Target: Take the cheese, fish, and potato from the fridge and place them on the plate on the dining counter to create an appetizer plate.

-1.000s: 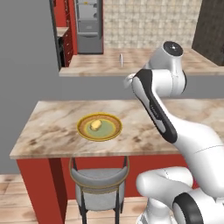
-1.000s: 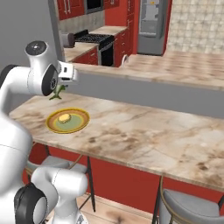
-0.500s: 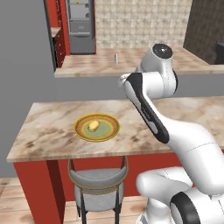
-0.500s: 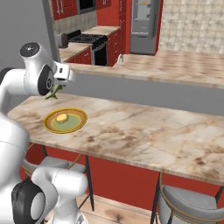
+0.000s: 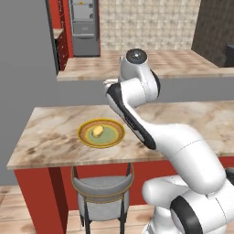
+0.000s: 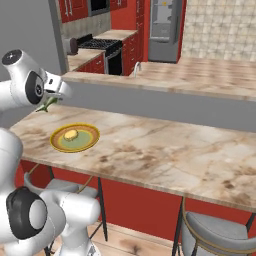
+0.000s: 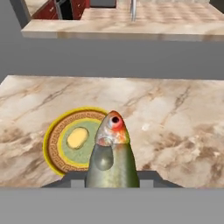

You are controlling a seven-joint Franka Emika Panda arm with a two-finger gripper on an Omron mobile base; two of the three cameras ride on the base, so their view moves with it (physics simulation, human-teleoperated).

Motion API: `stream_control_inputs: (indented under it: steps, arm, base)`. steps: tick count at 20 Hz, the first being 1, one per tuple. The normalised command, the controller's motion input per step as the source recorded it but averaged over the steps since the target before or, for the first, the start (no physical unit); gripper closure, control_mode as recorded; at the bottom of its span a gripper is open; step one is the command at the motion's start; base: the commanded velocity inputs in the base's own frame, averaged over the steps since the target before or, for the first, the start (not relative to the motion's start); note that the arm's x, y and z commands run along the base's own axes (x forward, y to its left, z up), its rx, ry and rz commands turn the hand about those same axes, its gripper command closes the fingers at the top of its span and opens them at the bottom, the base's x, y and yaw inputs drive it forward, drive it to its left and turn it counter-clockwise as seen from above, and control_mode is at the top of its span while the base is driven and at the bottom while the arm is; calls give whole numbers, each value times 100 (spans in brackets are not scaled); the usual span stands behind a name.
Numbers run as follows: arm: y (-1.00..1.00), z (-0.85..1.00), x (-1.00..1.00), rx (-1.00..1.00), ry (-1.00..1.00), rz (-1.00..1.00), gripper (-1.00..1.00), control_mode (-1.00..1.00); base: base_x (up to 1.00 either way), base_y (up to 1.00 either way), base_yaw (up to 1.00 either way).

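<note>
Tool (image 6: 50,102) clamped on slim green-grey fish (image 7: 112,157), carried above beige marbled tabletop (image 5: 55,132), beside gold-rimmed, green-centred round plate (image 5: 87,129) holding pale yellow lump (image 7: 77,138); presumably for lowering there.

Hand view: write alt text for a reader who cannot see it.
A green-grey fish with a red eye juts forward, held in the pincer above a marbled counter. Below sits a yellow-rimmed plate holding a small yellow lump.

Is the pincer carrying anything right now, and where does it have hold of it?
Yes: the fish, gripped low on its body toward the tail, head pointing away from the hand, above the counter near the plate.
</note>
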Motion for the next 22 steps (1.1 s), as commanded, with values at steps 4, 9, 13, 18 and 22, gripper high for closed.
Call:
stream_control_inputs:
  steps: [4, 9, 13, 18, 22]
  arm:
    - [2, -6, 1, 1, 22, 0, 100, -100]
    - [0, -8, 13, 0, 26, 3, 100, -100]
    - [0, -13, 2, 0, 15, 16, 100, -100]
    - [0, -26, 0, -4, -3, 23, 100, -100]
    - [0, -42, 0, 0, -20, 29, 100, -100]
  base:
    - [0, 0, 0]
    - [0, 0, 0]
    - [0, 0, 0]
    - [0, 0, 0]
    - [0, 0, 0]
